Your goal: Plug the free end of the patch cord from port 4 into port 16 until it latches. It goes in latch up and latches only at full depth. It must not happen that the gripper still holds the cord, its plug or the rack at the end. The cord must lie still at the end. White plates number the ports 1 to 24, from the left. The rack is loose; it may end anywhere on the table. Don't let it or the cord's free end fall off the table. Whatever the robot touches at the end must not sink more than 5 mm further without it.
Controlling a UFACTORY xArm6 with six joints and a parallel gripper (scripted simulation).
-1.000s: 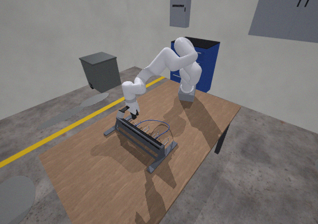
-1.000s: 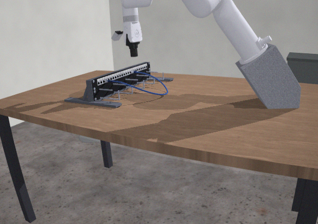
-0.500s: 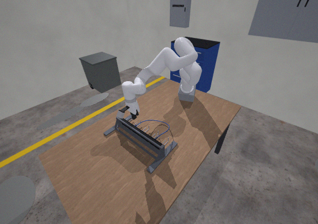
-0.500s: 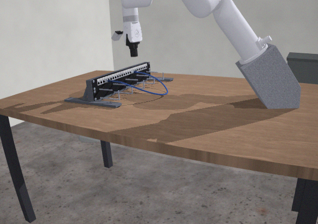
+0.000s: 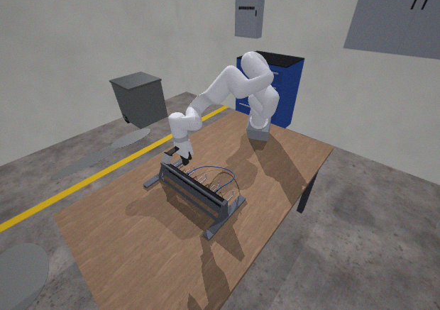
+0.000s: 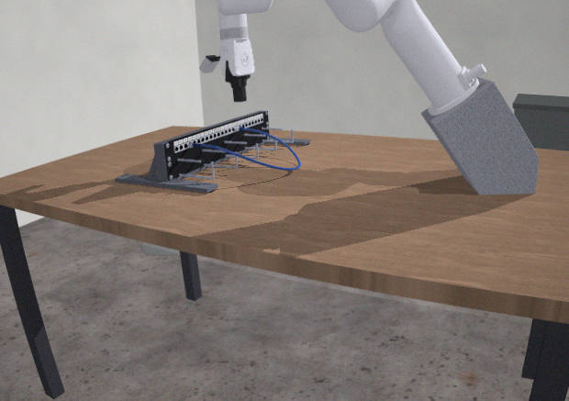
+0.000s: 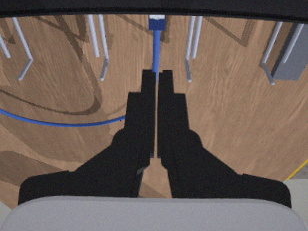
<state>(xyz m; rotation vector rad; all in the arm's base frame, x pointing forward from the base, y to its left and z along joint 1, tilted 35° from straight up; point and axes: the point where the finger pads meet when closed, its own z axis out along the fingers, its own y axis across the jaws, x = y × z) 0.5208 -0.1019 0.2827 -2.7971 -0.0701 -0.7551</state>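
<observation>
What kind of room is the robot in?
Probably a workshop or factory room. The floor is bare concrete with a yellow line painted on it, a grey electrical box hangs on the wall, and a blue metal cabinet stands behind the wooden table.

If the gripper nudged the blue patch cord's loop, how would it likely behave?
Likely floppy: the blue patch cord arcs freely from the rack in a soft loop, so it should bend rather than resist. Probably light, and apt to sway. The shut gripper hangs above the rack, holding nothing.
</observation>
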